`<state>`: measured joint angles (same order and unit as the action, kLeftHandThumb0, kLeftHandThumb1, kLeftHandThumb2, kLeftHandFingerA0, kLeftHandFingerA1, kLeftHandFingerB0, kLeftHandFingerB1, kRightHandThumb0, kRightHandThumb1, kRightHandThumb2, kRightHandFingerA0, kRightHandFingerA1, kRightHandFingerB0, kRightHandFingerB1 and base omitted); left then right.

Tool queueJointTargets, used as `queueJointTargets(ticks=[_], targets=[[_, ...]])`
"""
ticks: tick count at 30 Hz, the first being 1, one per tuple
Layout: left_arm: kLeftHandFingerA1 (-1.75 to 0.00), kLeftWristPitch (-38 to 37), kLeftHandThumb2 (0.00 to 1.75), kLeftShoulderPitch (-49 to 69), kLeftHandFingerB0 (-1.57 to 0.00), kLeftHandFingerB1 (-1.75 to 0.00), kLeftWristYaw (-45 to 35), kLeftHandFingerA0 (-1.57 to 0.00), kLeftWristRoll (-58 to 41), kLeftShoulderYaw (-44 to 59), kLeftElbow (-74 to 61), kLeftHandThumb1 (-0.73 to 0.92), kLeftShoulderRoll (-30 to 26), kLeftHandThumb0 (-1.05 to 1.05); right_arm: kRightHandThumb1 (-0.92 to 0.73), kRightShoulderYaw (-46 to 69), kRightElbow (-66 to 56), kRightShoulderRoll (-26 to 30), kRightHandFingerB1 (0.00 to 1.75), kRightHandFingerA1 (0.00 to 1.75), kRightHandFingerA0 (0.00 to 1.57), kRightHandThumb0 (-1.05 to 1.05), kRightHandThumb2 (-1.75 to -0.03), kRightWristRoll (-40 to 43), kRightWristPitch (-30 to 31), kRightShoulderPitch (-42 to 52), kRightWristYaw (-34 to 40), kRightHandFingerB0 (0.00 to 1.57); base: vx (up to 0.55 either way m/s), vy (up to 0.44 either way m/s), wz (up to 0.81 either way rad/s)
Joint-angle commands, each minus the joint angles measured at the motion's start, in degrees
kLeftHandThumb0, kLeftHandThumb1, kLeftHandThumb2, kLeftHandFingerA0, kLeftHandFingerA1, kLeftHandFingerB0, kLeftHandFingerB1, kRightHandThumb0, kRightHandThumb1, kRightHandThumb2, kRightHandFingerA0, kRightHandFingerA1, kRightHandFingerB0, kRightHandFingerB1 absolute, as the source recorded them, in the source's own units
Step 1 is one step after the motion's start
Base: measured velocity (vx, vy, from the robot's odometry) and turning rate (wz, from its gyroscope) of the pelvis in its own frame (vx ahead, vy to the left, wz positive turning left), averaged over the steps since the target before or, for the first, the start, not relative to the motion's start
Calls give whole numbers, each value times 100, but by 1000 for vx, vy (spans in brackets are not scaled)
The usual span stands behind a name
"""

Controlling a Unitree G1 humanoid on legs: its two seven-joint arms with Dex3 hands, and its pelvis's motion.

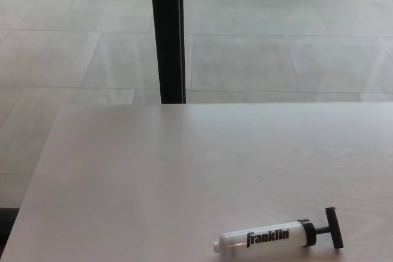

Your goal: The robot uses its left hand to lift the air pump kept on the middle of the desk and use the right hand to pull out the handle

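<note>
A white air pump [264, 237] with black "franklin" lettering lies on its side on the pale wooden desk [153, 176], near the front edge and to the right of the middle. Its black T-shaped handle [331, 227] points right and sits pulled out a little from the black collar. The nozzle end points left. Neither of my hands shows in the head view.
A black vertical post [167, 35] stands just behind the desk's far edge. Beyond it lies a pale tiled floor [276, 53]. The desk's left edge runs diagonally toward the lower left corner.
</note>
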<state>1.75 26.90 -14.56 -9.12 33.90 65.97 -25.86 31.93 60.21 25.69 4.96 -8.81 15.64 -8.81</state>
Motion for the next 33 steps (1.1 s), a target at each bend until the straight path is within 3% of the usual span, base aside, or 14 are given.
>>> queueJointTargets(ticks=[1,3,4,5,6,7,8,10,11,15,16,19,22,33], targets=[[-49,-25,62,-323,-43,-40,-465,-51,-1263,1161,63,73,-501,-51,-67,1398,86,508,41,55,24,-78,-102,1514,-221,-361,-319,7,0,0,0],[-52,-82,60,-505,-38,-43,-380,-43,-1391,1401,-153,69,-598,-54,-87,1645,50,727,24,46,23,-77,-67,1596,-176,-543,-295,13,0,0,0],[-56,-140,61,-609,-30,-39,-388,-39,-1482,1527,-311,70,-678,-55,-46,1740,11,838,50,53,3,-38,-107,1626,-219,-642,-242,0,0,0,0],[-50,-209,63,-755,-34,-38,-207,-41,-1411,1576,-702,77,-835,-59,-73,1854,-56,1042,31,51,5,-84,-110,1629,-336,-792,-252,3,0,0,0],[-63,-210,93,-844,-32,-52,-66,-44,-1355,1593,-888,62,-888,-59,-70,1832,-45,1147,33,50,5,-79,-110,1526,-371,-868,-188,1,0,0,0],[-63,-258,62,-1012,-55,-51,174,-56,-1344,1671,-1142,75,-920,-51,-49,1881,-59,1270,49,51,1,-37,-108,1523,-255,-1037,-84,0,0,0,0],[-56,-204,62,-1189,-62,-56,478,-50,-1288,1734,-1551,76,-956,-52,-82,1964,-153,1377,24,38,8,-82,-70,1564,-153,-1221,-39,14,0,0,0],[-49,349,62,-1484,-50,-47,734,-49,-1368,1882,-2184,73,-1071,-50,-73,1995,-384,1496,36,43,1,-87,-108,1530,-137,-1385,-32,11,0,0,0],[-50,433,61,-1659,-44,-45,863,-50,-1318,1866,-2383,72,-1133,-50,-89,1983,-487,1500,28,35,13,-76,-67,1488,-332,-1481,-4,13,0,0,0],[-53,752,60,-2360,-40,-43,1070,-44,-1190,1581,-4260,71,-1190,-51,-87,1803,-1098,1673,30,39,7,-79,-66,1340,-543,-2113,62,18,0,0,0],[-53,1091,60,-2528,-39,-43,1158,-46,-1176,1423,-4804,70,-1196,-53,-47,1734,-1421,1665,49,52,2,-37,-108,1342,-342,-2251,81,0,0,0,0],[-67,1356,96,-3096,-30,-55,1259,-47,-943,877,-5782,52,-1144,-49,-87,1440,-2133,1541,27,38,15,-79,-67,1191,-378,-2491,16,18,0,0,0],[-53,1407,60,-3460,-39,-45,1089,-44,-856,392,-6394,73,-1026,-51,-86,1164,-2666,1394,28,45,15,-87,-67,1122,-470,-2597,-228,17,0,0,0],[-57,1385,60,-4750,-38,-45,1349,-42,892,-2624,-7371,68,831,-58,-85,-440,-4101,754,28,37,26,-92,-66,292,-111,-3092,-180,23,0,0,0]])
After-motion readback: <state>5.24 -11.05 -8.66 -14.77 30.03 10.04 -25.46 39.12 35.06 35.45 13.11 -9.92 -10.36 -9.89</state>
